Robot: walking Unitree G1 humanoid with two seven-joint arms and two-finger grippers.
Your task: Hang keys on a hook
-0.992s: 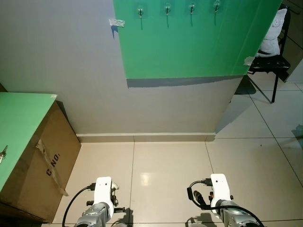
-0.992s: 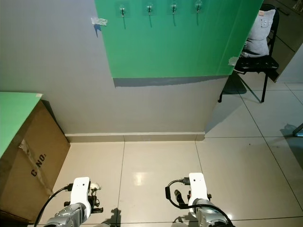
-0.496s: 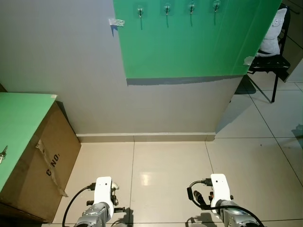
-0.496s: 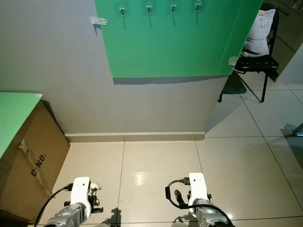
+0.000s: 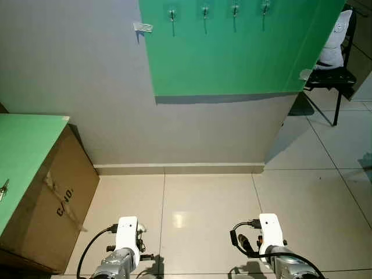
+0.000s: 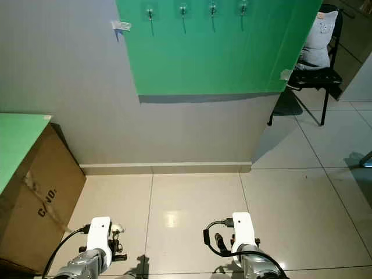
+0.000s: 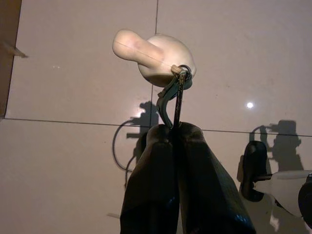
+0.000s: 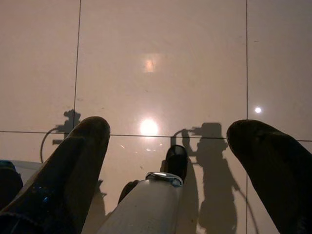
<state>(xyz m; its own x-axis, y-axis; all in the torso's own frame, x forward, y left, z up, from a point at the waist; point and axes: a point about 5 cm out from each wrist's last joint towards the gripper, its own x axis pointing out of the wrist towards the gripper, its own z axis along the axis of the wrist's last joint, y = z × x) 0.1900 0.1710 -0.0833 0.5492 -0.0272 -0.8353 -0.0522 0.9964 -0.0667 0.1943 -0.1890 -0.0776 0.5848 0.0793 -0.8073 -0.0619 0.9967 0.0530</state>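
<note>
So the robot's standing on the tiled floor (image 5: 203, 203) facing a grey wall with a big green panel (image 5: 232, 52) stuck on it. Four hooks (image 5: 172, 14) run in a row along the top edge of that panel, all of them bare right now.

Both arms are hanging low at the robot's front. The left tool (image 7: 173, 127) is clenched tight on a key ring (image 7: 178, 87), fingers pressed together around the metal clip, and there's a pale rounded fob (image 7: 155, 57) dangling off the ring past the fingertips, out over the floor tiles. So the keys are down by the robot's left side, well apart from the hooks, which are way up on the wall ahead.

The right tool (image 8: 170, 146) is released, its two black fingers (image 8: 73, 165) spread wide with nothing but shiny tile between them.

Off to the robot's left there's a cardboard box (image 5: 55, 203) with a green sheet (image 5: 23, 157) on top, sitting against the wall. Something small and metallic sits at the edge of that sheet, too tiny to tell what. On the right, past the wall's corner, a black chair (image 6: 311, 78) has a grey cushion (image 6: 321, 35) propped on it.
</note>
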